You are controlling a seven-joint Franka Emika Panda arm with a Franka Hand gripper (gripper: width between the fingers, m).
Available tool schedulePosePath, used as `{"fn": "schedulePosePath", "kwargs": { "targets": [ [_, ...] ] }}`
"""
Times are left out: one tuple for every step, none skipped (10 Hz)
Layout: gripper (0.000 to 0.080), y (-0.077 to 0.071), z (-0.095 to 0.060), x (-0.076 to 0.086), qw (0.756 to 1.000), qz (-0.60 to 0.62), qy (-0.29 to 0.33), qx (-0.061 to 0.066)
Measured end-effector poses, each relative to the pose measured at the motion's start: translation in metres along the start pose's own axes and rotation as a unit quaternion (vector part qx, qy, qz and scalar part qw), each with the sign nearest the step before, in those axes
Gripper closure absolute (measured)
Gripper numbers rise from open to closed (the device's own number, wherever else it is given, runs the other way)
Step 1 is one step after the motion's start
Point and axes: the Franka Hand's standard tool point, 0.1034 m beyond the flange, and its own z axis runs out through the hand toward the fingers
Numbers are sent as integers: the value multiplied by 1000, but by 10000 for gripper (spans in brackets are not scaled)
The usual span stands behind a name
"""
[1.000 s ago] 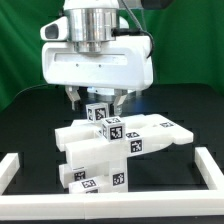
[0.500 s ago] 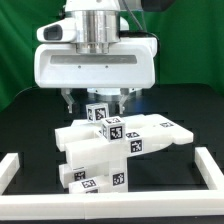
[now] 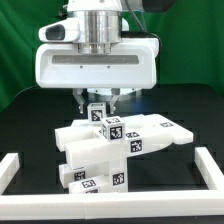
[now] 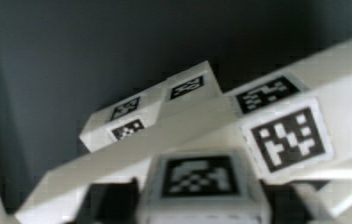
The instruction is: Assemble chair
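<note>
The end effector [image 3: 98,101] sits low over the stack of chunky white plastic chair parts [image 3: 110,150] on the black worktop [image 3: 185,105], its 2 fingers closing in on a small white tagged cube [image 3: 96,111] at the stack's top. The step looks like grasping this cube. Next comes a firm pinch, then the fingers open again.

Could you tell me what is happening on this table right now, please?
A robot arm is building a chair from chunky white tagged parts. Its tool is down over a small tagged cube on top of the stack, fingers either side. A white border rail frames the black work area.
</note>
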Motion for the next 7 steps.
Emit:
{"fn": "schedulePosePath", "kwargs": {
  "targets": [
    [517, 0, 0, 0, 1000, 22, 0, 0],
    [517, -1, 0, 0, 998, 67, 0, 1],
    [517, -1, 0, 0, 994, 110, 0, 2],
    [517, -1, 1, 0, 986, 168, -2, 3],
    [517, -1, 1, 4, 973, 230, -4, 1],
    [517, -2, 1, 4, 952, 305, -6, 0],
    [517, -3, 1, 5, 926, 378, -5, 2]
  ]
}}
